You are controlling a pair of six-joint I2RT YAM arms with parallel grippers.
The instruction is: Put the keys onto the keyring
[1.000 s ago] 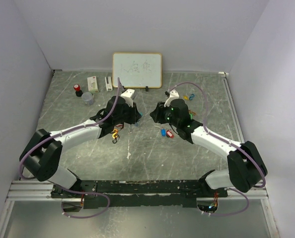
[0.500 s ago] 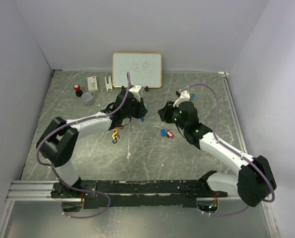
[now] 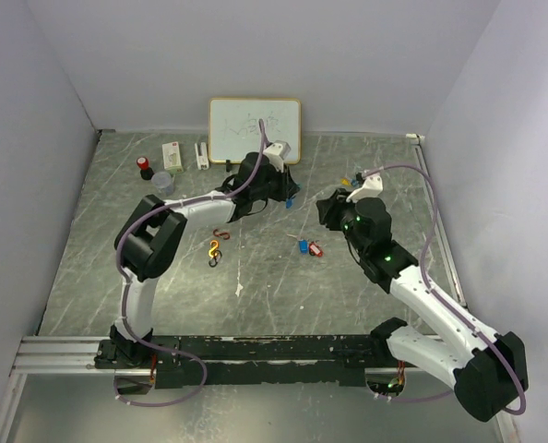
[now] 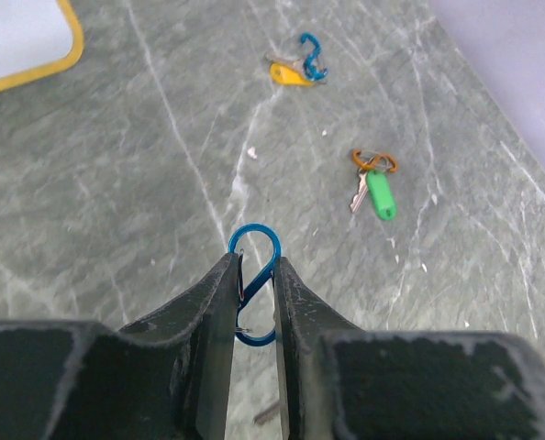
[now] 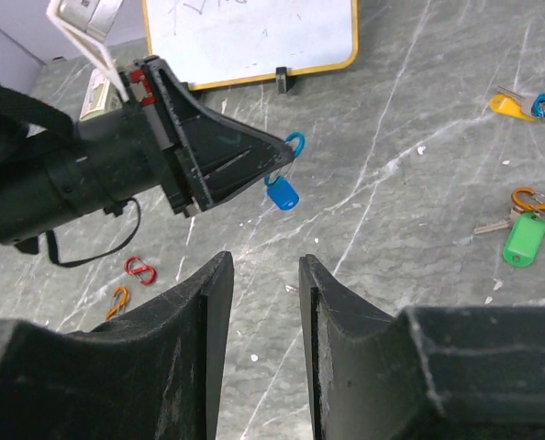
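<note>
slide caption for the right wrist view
Left tool grips a blue carabiner clip with a blue key tag dangling, opposite the open right tool, whiteboard behind.

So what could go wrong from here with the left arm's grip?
The left gripper pinches the blue clip between thin fingertips; it could twist or slip out. The blue tag dangles below and may swing. The empty right gripper points at the left's tips; they might bump.
</note>
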